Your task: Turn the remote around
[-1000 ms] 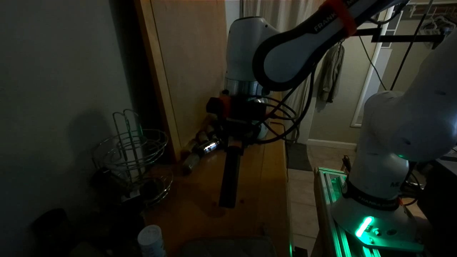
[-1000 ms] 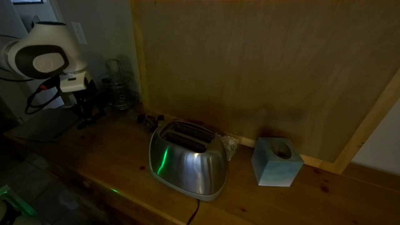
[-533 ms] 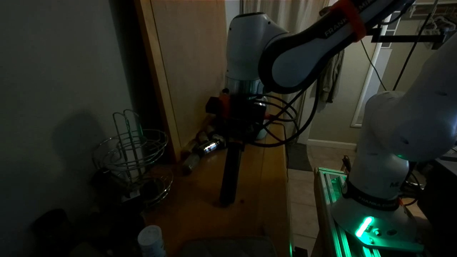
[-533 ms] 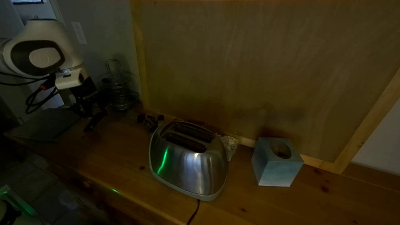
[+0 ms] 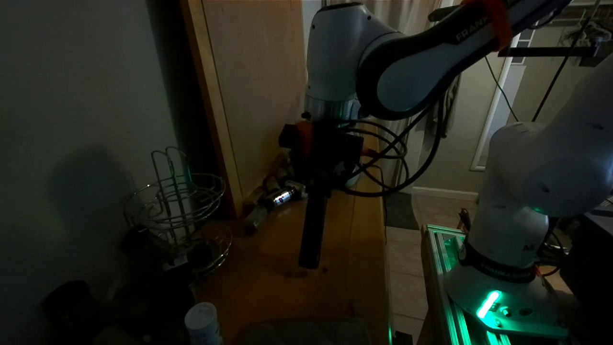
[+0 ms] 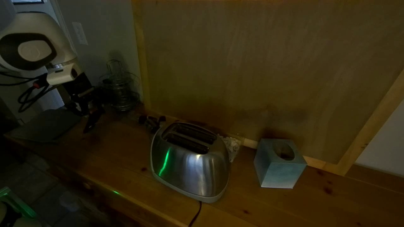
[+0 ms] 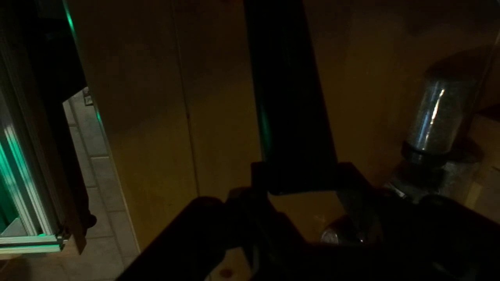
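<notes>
Wrist view shows the jaws pinching one end of the remote (image 7: pixel 289 93), its dark length jutting out from between them. In both exterior views it slants downward over the tabletop (image 5: pixel 258 294); in an exterior view, a metal toaster (image 6: pixel 192 170) stands well apart from it.
</notes>
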You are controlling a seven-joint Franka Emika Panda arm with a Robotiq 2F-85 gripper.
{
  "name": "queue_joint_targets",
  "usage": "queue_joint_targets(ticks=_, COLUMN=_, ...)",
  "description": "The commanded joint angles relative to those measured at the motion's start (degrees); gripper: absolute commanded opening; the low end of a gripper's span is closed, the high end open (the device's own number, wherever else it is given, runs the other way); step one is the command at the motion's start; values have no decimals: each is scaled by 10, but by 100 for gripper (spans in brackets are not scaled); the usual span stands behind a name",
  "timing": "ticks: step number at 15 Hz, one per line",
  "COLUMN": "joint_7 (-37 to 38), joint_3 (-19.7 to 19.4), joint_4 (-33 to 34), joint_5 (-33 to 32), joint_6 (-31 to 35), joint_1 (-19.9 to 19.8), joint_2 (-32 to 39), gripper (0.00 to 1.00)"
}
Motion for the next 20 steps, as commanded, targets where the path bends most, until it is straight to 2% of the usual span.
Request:
queue_joint_targets(ticks=1, joint_7=43, joint_3=18, joint_4=-5, joint_5=-40, joint_6=-17, joint_1=-8, joint_2=-29, gripper=24)
queue_joint_targets(ticks=6, joint_7=99, joint_3=41, joint_4=-1, joint_5=-99, joint_6=-23, joint_1=-20, joint_2=-27, gripper=24)
queue_joint_targets(ticks=13, joint_7=155, joint_3=54, joint_4=1, joint_5=-170, joint_6=-38, joint_1=-18, joint_2=-35, gripper=24)
queue_joint_targets(ticks=17, joint_7=190, joint_3=73, joint_4=11, joint_5=-227, joint_6=-80, joint_1=-22, joint_2=-27, gripper=24)
queue_joint_targets(ticks=20, joint_7=232, joint_3=99, joint_4=42, joint_5=-273, joint_6=-123, joint_1=-18, joint_2=5, gripper=24)
